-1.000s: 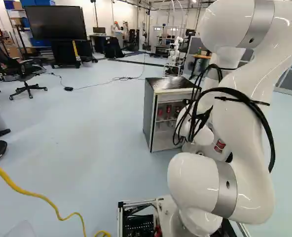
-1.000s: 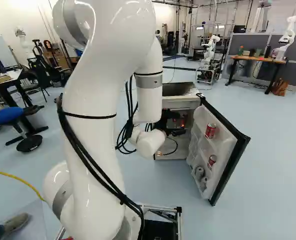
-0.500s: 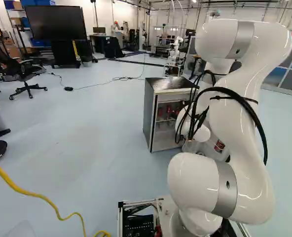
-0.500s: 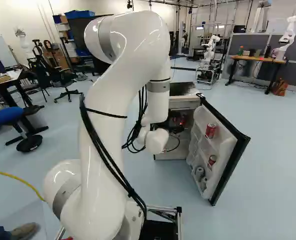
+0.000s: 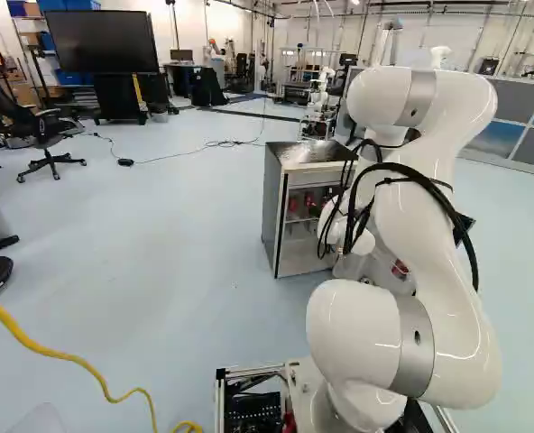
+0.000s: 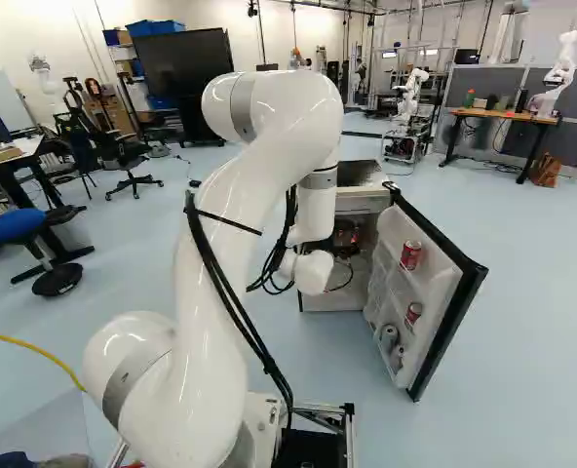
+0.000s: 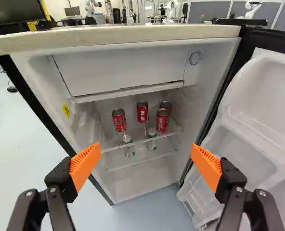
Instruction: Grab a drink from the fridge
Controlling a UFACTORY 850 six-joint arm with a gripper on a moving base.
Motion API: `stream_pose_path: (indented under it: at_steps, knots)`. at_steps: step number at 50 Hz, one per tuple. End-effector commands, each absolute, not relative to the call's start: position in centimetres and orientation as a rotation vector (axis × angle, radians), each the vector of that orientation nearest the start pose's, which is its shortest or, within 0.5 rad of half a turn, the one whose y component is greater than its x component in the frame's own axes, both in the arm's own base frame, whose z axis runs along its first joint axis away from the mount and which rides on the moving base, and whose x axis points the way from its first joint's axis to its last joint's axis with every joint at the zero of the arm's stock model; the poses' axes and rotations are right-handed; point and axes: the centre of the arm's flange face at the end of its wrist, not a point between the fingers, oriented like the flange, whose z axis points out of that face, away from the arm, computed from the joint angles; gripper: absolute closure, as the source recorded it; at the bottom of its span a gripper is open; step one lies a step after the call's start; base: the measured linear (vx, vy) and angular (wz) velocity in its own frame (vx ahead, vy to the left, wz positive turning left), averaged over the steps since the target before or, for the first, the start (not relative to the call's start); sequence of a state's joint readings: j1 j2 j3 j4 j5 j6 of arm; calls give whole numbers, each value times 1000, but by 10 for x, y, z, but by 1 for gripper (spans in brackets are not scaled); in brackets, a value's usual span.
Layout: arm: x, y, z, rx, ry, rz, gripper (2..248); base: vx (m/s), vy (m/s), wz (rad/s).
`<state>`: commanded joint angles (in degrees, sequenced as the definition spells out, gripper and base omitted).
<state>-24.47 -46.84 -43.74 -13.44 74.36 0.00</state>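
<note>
Pale blue floor (image 6: 532, 322) underlies the open fridge (image 7: 133, 70). Tool (image 6: 343, 238): two fingers spread apart, orange pads (image 7: 85, 166) facing each other before the fridge opening. Ahead, between and beyond them, four red cans (image 7: 142, 112) stand upright on a shelf (image 7: 173, 133); two capped bottles (image 7: 152, 139) stand below. Outward, beside the opening, the swung-out door (image 7: 265, 91) carries further cans (image 6: 410, 255) (right base view).

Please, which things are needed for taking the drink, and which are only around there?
For the job:
- open gripper
- fridge
- fridge door
- red soda cans
- capped bottles

Only around:
- yellow cable
- office chair
- large black screen
- blue stool
</note>
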Motion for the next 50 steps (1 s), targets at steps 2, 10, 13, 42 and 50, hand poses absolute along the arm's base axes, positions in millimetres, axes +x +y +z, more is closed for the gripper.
stream_pose_path:
  at_steps: [2, 10, 13, 42, 50]
  knots:
    - [462, -187, 165, -2624, 263, -1888, 3, 0, 0, 0]
    - [478, -191, 152, -2617, 253, -1896, 3, 0, 0, 0]
    - [484, -192, 146, -2614, 249, -1899, 3, 0, 0, 0]
    - [540, -204, 94, -2579, 210, -1947, 3, 0, 0, 0]
    - [556, -208, 79, -2567, 200, -1965, 3, 0, 0, 0]
